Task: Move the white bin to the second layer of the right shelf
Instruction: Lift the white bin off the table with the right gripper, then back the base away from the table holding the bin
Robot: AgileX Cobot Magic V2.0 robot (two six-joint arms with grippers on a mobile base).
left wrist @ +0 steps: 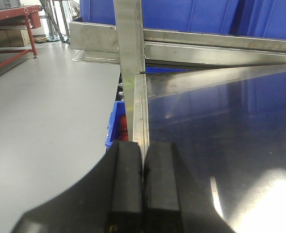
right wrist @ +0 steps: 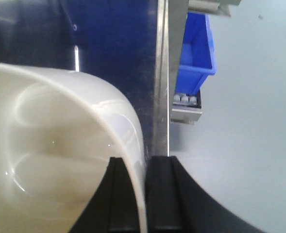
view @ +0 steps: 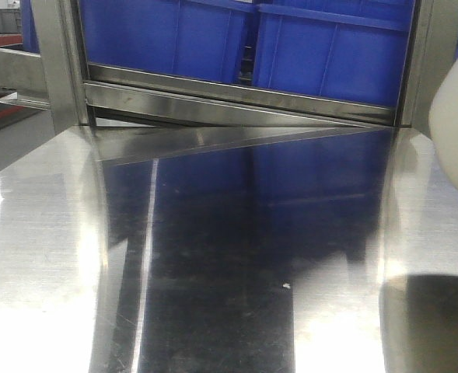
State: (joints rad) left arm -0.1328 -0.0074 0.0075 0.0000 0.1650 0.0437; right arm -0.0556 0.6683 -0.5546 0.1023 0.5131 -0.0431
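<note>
White bin (right wrist: 60, 145): wall pinched in right hand (right wrist: 139, 167), body lying inboard of it near counter (right wrist: 109, 39) right edge; left hand (left wrist: 143, 162) clenched empty.

We note a shiny steel tabletop (view: 57, 233) filling the foreground, mirroring dark blue and throwing bright glare patches. Behind it stands a steel rack (view: 57, 62) with blue crates (view: 174, 35) side by side on it. Left of the table we see smooth grey floor (left wrist: 45, 111), with a red bench (left wrist: 7, 17) far back and a cardboard box (left wrist: 9, 38) beneath it. A low crate (right wrist: 196, 43), also blue, sits below the table's right edge.
</note>
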